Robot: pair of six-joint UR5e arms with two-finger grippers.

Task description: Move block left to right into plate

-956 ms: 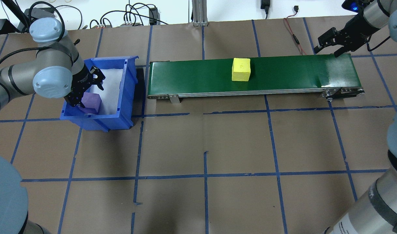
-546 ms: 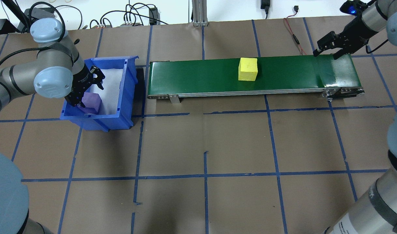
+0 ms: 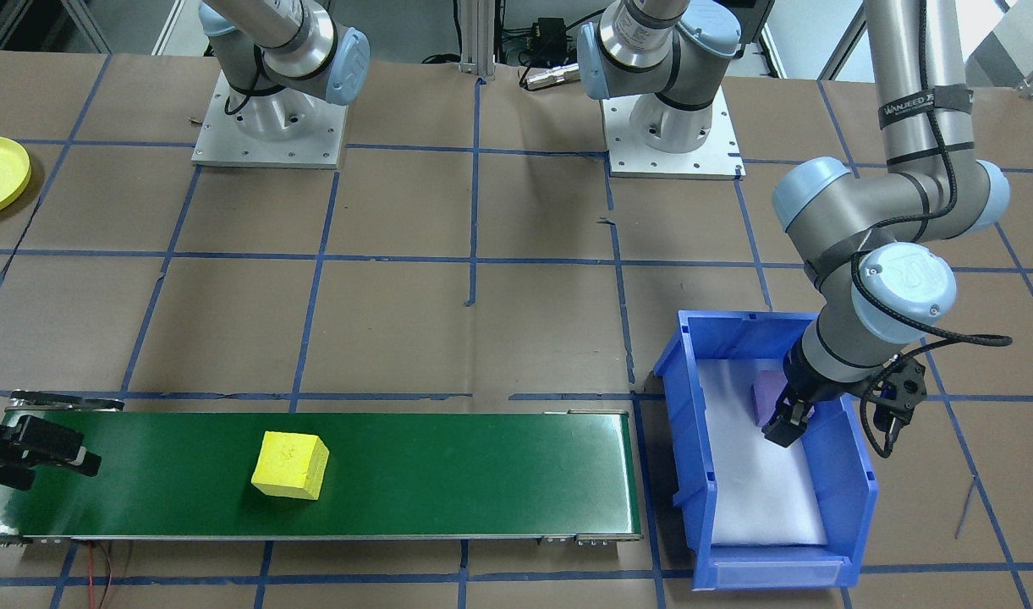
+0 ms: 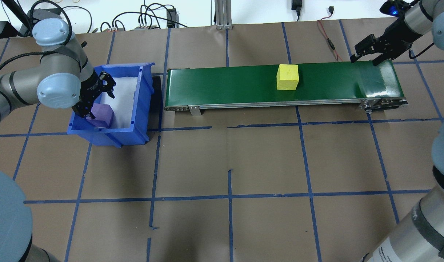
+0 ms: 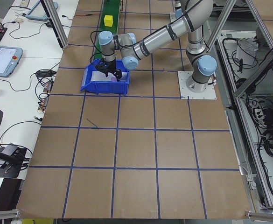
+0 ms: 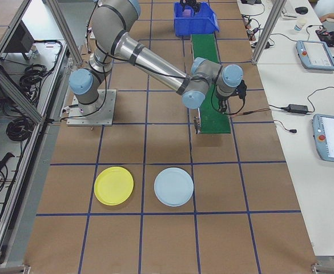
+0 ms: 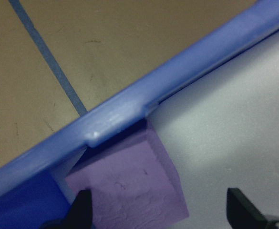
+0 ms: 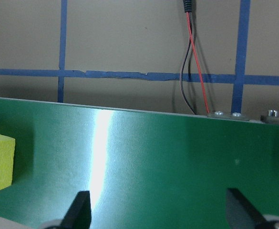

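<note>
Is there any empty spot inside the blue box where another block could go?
Yes. In the blue bin, the white floor toward its low open end is bare. It is crowded at the other end, where the purple block sits in a corner by the wall with the left pincer open over it.

A pale blue plate (image 6: pixel 173 186) lies on the brown table (image 6: pixel 167 240) crossed by blue tape.

yellow block (image 4: pixel 287 76) further along belt (image 4: pixel 225 85)
</note>
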